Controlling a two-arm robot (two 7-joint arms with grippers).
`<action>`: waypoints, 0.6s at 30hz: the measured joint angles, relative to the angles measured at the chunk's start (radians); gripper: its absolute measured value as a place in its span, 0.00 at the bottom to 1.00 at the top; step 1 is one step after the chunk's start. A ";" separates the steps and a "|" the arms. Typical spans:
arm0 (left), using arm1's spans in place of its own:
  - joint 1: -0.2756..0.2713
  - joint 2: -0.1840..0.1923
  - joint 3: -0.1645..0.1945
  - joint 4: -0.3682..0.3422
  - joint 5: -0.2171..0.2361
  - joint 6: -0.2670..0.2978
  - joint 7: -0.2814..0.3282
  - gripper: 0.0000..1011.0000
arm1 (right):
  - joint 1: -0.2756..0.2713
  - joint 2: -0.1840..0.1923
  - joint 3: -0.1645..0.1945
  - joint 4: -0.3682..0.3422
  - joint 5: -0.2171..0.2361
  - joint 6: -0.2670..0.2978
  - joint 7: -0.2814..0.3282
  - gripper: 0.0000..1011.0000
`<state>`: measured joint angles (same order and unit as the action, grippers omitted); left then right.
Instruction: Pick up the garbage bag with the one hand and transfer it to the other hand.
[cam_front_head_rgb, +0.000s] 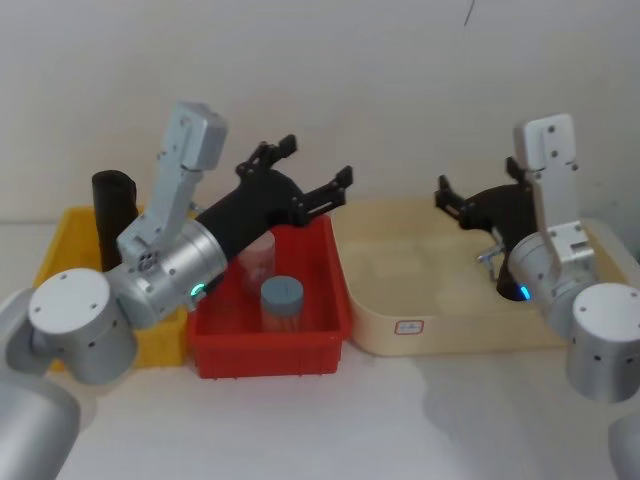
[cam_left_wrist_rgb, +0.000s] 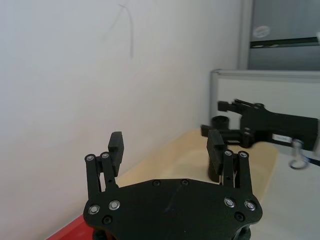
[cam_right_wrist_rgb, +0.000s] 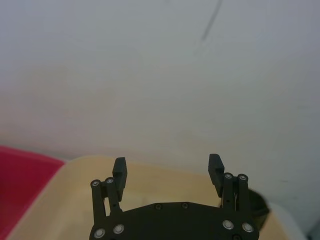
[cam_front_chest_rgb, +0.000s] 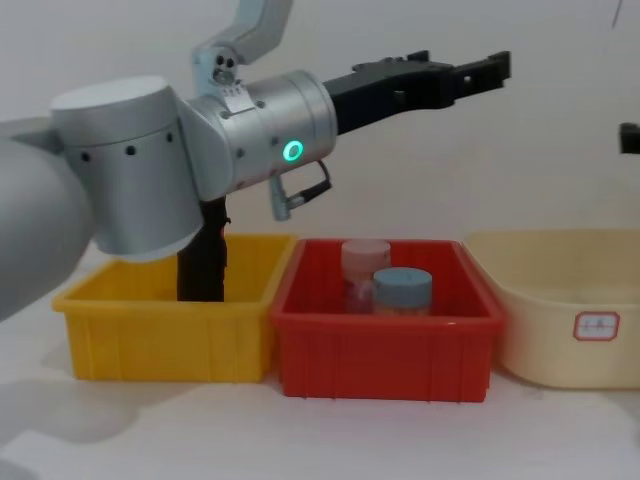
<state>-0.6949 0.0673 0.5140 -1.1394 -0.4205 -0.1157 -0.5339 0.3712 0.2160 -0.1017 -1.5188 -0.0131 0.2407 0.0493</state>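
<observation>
**Two open pincers, one bag not yet taken**

Head view: the garbage bag stands upright at the far side of the yellow bin, partly behind the left arm. The left pincer, green-ringed, hangs above the red bin with its jaws spread and nothing between them, well apart from the bag. The right pincer hovers over the cream tub, also spread and empty.

Left wrist view: the left pincer gapes wide toward the wall.

Right wrist view: the right pincer is equally wide, with the cream tub below it.

Chest view: the bag rises above the rim of the yellow bin, its foot hidden by the wall. The left pincer sits high over the two jars.

The roll looks firm, fairly light and smooth, so probably slippery. A grip across its middle, above the rim, should hold it and leave the top end free for the second pincer.

For room, the yellow wall and the left arm's own links crowd the bag, and a straight lift clears the rim best. The jars stand just beside that path. Open air above the cream tub and the desk suits the handover.
</observation>
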 joint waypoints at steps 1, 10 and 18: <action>0.004 0.003 -0.001 -0.008 0.005 0.002 0.010 0.99 | -0.004 -0.001 -0.003 -0.005 0.002 0.003 0.006 0.99; 0.105 0.066 -0.030 -0.185 0.073 0.035 0.144 0.99 | -0.049 -0.018 -0.039 -0.067 0.026 0.036 0.072 0.99; 0.182 0.109 -0.062 -0.309 0.129 0.068 0.246 0.99 | -0.076 -0.029 -0.075 -0.107 0.037 0.050 0.118 0.99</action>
<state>-0.5127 0.1766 0.4522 -1.4480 -0.2920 -0.0476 -0.2879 0.2954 0.1869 -0.1763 -1.6262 0.0237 0.2909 0.1669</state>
